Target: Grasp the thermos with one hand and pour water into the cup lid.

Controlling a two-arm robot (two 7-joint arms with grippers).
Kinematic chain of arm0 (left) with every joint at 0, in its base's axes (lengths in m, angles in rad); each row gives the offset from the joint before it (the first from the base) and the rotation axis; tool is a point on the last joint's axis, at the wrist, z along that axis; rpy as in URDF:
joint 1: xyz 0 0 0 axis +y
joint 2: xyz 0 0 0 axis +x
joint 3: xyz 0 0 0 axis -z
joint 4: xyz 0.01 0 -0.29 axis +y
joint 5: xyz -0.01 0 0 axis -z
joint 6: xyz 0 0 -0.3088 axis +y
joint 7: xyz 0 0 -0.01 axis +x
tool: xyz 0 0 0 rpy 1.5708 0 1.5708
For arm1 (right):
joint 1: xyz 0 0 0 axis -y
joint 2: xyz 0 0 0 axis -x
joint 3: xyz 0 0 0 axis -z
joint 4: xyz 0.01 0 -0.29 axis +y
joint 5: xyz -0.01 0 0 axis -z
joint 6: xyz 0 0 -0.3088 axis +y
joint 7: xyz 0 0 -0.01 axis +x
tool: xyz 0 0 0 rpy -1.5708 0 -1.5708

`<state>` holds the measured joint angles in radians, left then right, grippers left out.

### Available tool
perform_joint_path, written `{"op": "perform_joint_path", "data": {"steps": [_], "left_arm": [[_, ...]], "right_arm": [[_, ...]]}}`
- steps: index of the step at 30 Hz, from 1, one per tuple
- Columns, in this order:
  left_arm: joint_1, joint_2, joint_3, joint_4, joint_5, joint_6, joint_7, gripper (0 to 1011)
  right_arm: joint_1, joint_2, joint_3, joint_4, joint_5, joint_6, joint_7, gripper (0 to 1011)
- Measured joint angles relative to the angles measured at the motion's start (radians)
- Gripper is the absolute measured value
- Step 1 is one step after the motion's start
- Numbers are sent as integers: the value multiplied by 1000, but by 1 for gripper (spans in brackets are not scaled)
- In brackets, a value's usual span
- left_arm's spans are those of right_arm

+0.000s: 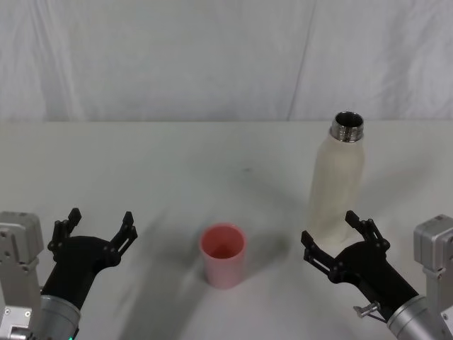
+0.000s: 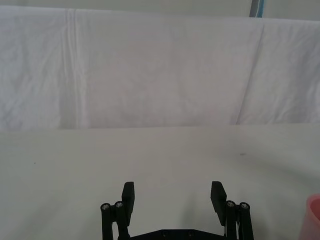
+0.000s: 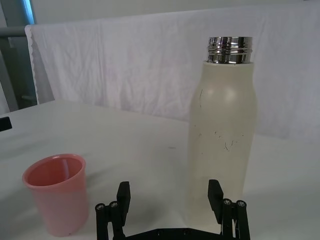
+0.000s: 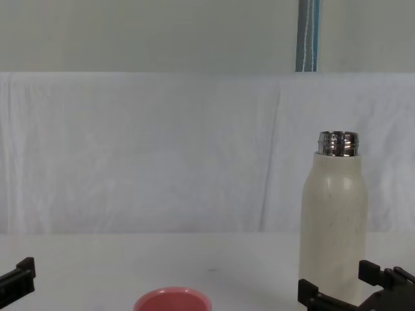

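Currently approaching thermos [image 1: 338, 185] with right gripper [image 1: 340, 239] spread; probably rigid, smooth, heavy, so gripping mid-body; left gripper [image 1: 94, 228] idling spread.

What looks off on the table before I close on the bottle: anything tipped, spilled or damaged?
Nothing stands out. The tall cream-white thermos stands upright, uncapped, with faint scuffs; the small pink cup lid sits upright, no spill. Right gripper open at its base, left gripper open.

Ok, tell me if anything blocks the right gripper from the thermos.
Nothing visible does. The right gripper is open just in front of the thermos, with bare table around; the cup lid stands off to its left.
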<state>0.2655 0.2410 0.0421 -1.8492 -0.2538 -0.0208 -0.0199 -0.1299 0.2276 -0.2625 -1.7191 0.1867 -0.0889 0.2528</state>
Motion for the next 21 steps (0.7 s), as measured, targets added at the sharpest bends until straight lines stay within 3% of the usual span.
{"op": "perform_joint_path", "data": {"steps": [21], "left_arm": [[0,0,0,0,0,0,0,1001]], "right_arm": [[-2,2,1,-4,0,-1,-1,1001]]}}
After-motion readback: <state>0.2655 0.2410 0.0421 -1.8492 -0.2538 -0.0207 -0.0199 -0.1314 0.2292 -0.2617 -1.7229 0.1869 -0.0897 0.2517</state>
